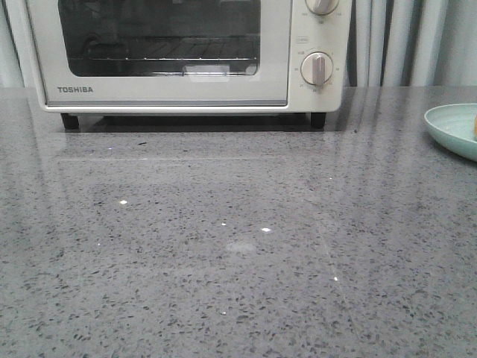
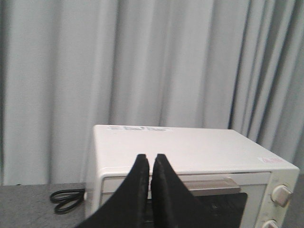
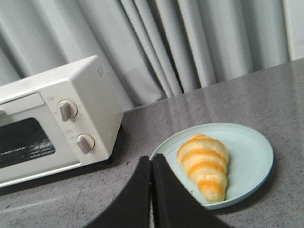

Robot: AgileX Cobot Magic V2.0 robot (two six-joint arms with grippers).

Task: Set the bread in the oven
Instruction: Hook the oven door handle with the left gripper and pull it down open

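**Both grippers closed and empty; bread on plate, oven door shut**

Left gripper (image 2: 150, 164) is closed, its two black fingers (image 2: 137, 190) pressed together with only a thin seam between them and nothing held. Its wrist view shows it raised above the oven (image 2: 190, 161) and aimed at the oven's top front edge, looking toward the grey curtain (image 2: 142, 61). A coiled black cord (image 2: 66, 200) lies on the counter just beside the oven's far-left side.

From the front, the oven (image 1: 186, 52) stands at the back of the grey speckled counter (image 1: 223, 261), left of centre, on black feet. Its glass door is shut, the wire rack (image 1: 171, 52) visible through the window. Two round knobs (image 1: 318, 68) sit on its right-hand panel. Neither arm appears in the front view, and the wide stretch of counter before the door carries nothing.

Right gripper (image 3: 151, 164) is likewise closed, fingers (image 3: 166, 194) together, gripping nothing. It hangs above the counter between the oven's knob side and a pale green plate (image 3: 251, 156), pointing at the plate's near rim. The bread (image 3: 204, 166) lies on that plate, a tapered end toward the gripper, apart from the fingertips.

In the front view the plate (image 1: 447, 127) is cut off by the right edge, well apart from the oven, with bare counter between them.
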